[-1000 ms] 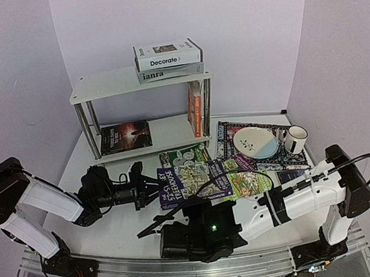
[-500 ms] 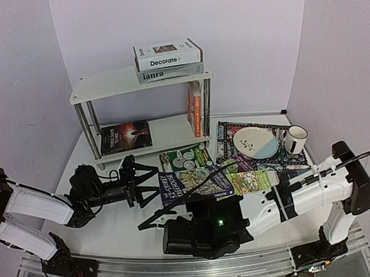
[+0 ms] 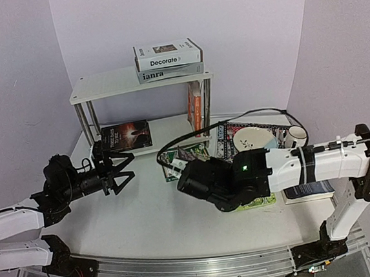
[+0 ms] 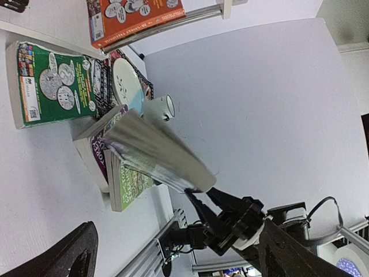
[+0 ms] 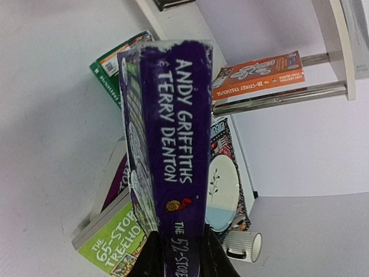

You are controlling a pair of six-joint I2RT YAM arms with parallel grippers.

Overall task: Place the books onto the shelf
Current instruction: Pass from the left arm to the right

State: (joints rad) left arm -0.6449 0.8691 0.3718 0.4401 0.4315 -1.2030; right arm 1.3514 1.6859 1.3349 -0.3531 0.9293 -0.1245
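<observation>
Looking at your right gripper (image 5: 179, 258), you have its jaws pinched narrowly on one end of the purple Treehouse book (image 5: 172, 127). The book is lifted off the table (image 3: 146, 213), with its spine facing the wrist camera and its pages fanning loose. It hangs above the paperbacks on the table: a green book (image 4: 52, 83) lying flat near the shelf's front edge, and beside it a lime 65-Storey book (image 5: 106, 245) with another book lying next to it. Your left gripper (image 3: 128, 166) is spread wide with nothing between its fingers. It is raised over the bare table left of those paperbacks and points toward them. On the shelf (image 3: 103, 87), the white Decorate book (image 3: 168, 54) sits on the grey ianra book (image 3: 163, 73) on the top tier. A dark book (image 3: 125, 136) lies flat at the left of the lower tier, and an orange book (image 3: 195, 108) stands upright at its right end. Right of the shelf, a patterned placemat (image 3: 228, 149) carries a plate (image 3: 255, 140) and a mug (image 3: 295, 138). A navy book (image 3: 309, 190) lies near your right arm's base.
</observation>
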